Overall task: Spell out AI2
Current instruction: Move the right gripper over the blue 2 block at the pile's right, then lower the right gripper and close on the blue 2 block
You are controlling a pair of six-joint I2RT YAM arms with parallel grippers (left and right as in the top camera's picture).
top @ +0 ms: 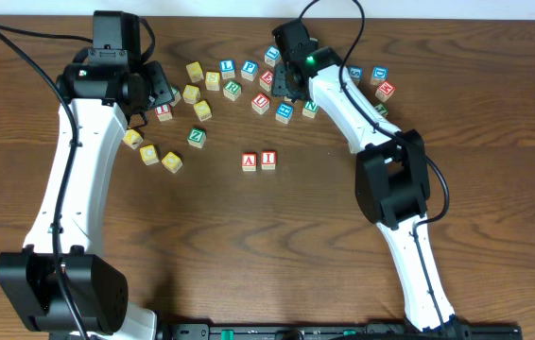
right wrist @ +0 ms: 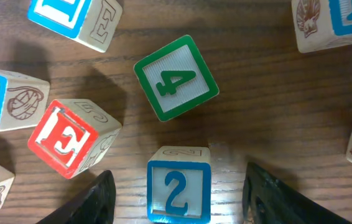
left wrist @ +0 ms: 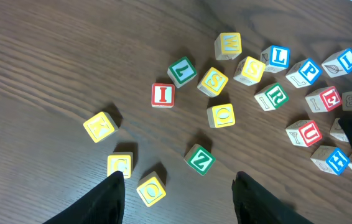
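the whole thing hinges on the blue 2 cube [right wrist: 179,191] sitting right between the fingers of the right tool [right wrist: 177,175]. in the right wrist view it's centred in the gap, faces roughly square to the fingers, bare wood showing on both sides, so that tool is spread wide and gripping nothing yet. a straight drop and squeeze looks like all it needs imo. the green 4 cube [right wrist: 176,78] is just past it, twisted, near but not touching, so it shouldn't get pinched. the red a cube [top: 250,161] and red i cube [top: 267,160] sit side by side mid surface [top: 249,246], well apart from the pile. the left tool [left wrist: 177,186] is spread too, nothing in it, hanging near the green z cube [left wrist: 199,159], so the right arm is clearly the nearer one.
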